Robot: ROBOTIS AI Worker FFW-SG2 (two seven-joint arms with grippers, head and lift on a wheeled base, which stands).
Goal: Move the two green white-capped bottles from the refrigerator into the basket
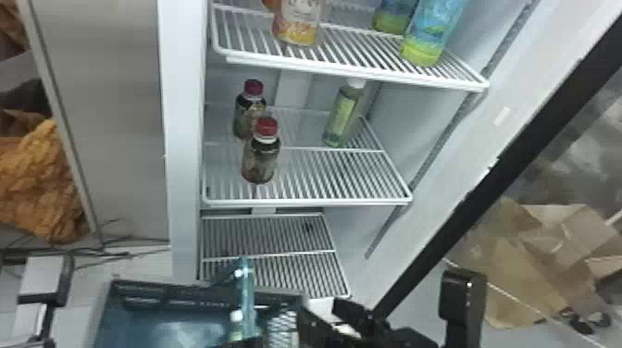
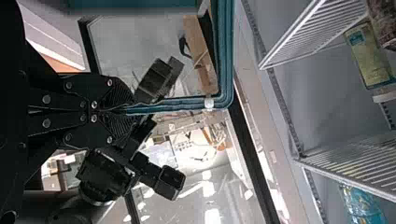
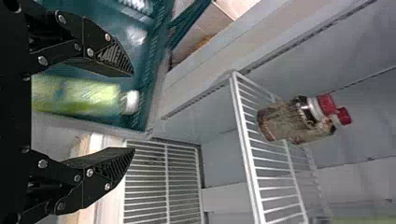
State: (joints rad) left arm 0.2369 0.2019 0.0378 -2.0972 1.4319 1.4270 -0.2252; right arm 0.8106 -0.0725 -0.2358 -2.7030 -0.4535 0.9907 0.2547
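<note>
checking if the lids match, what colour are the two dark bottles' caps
Both red, the rear cap darker than the front cap; clearest in the head view.

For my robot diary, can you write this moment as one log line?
Left fingers: shut on basket | right fingers: open, at basket | one green bottle: in basket | other green bottle: on fridge shelf

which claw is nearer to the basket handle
The robot's left. The left claw is shut on the basket handle; the right claw is open and apart from it, by the basket.
</note>
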